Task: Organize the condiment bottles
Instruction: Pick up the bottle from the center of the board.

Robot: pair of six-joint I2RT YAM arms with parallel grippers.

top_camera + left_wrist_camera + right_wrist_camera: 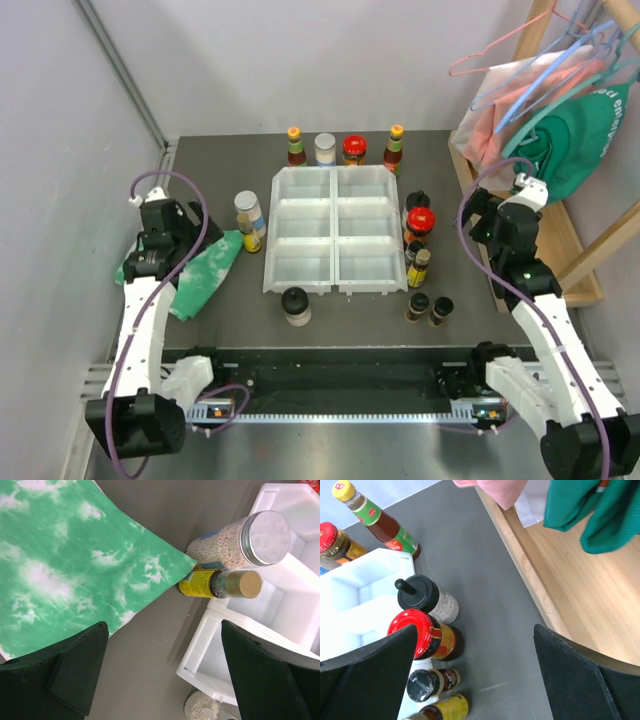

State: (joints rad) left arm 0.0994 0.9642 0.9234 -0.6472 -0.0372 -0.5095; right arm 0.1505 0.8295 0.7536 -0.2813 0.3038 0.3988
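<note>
While both arms reach out over the dark surface (350,325), the condiment bottles stand around the white compartmented tray (335,232) that lies in its middle.

Behind the tray there is a row of four: a yellow-capped sauce bottle (295,146), a pale-lidded jar (325,149), a red-lidded jar (354,150) and a second yellow-capped sauce bottle (395,148). Just beside the tray's left wall stands a clear jar of pale grains (235,542) with a silvery lid, touching a small yellow-labelled bottle (215,583). The corner of the green-white cloth (75,570) reaches that small bottle. At the tray's near edge stands a black-capped jar (295,305).

Along the right wall runs a line, upright and close together: a black-capped grinder jar (427,600), a red-lidded jar with a dark label (425,640), a smaller dark-capped bottle (427,684) and another yellow-labelled bottle (445,709). Two tiny dark jars (417,306) (440,310) stand side by side nearer the arms.

The left arm (140,310) hangs over the cloth's edge, and the left arm's jaws are spread wide with nothing between them (bare surface, the tray's corner and a jar show in the gap). The right arm (545,310) hovers just right of the line of bottles, beside a wooden rack (570,580). The right arm's jaws are likewise spread wide and hold nothing.
</note>
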